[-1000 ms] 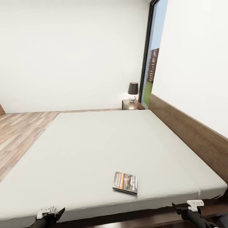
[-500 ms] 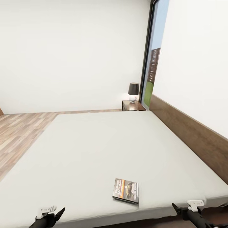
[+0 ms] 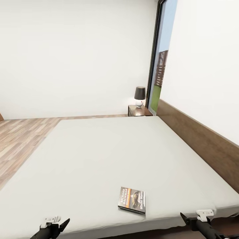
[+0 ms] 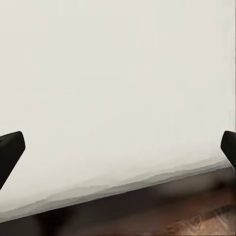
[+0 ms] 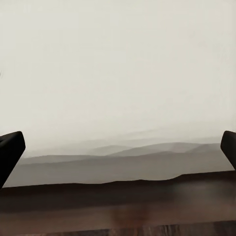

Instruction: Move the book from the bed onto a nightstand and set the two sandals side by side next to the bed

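near the bed's front edge lies the book, flat, long axis running left to right, between both spread, empty end effectors; the right end effector looks nearer than the left end effector.

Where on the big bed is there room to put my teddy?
Almost all of the bed is bare, from the headboard across to the floor side. The book takes one small spot near the front edge. The nightstand top is crowded by a lamp.
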Controlling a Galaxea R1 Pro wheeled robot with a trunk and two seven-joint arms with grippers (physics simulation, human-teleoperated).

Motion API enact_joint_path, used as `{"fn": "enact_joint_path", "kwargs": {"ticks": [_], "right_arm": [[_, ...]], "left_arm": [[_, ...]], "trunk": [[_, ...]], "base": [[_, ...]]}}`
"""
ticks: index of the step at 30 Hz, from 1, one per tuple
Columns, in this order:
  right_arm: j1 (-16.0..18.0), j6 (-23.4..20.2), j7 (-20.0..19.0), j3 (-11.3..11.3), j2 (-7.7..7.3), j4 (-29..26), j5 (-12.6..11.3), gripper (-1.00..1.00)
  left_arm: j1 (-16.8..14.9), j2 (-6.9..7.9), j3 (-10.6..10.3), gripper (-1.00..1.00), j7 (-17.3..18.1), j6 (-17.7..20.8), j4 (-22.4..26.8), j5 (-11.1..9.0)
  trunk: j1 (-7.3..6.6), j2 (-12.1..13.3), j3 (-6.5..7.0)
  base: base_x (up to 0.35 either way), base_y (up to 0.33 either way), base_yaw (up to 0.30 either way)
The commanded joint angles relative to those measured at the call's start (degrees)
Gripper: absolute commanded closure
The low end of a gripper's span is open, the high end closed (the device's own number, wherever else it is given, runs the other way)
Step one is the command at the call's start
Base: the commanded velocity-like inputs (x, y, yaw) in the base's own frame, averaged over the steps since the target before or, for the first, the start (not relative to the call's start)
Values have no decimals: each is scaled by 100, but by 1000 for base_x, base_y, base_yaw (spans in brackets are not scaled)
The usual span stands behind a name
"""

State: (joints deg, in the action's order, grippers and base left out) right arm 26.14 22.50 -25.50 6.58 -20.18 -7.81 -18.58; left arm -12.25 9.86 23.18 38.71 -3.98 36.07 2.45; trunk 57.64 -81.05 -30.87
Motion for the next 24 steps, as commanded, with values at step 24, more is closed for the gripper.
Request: {"fn": "enact_joint_path", "kwargs": {"ticks": [24], "right_arm": [[5, 18, -8, 49, -3, 10, -60, -100]], "left_arm": [[-2291, -866, -1964, -100, 767, 3527, 1486, 192]], "trunk": [[0, -3, -6]], "base": [[44, 0, 0]]}}
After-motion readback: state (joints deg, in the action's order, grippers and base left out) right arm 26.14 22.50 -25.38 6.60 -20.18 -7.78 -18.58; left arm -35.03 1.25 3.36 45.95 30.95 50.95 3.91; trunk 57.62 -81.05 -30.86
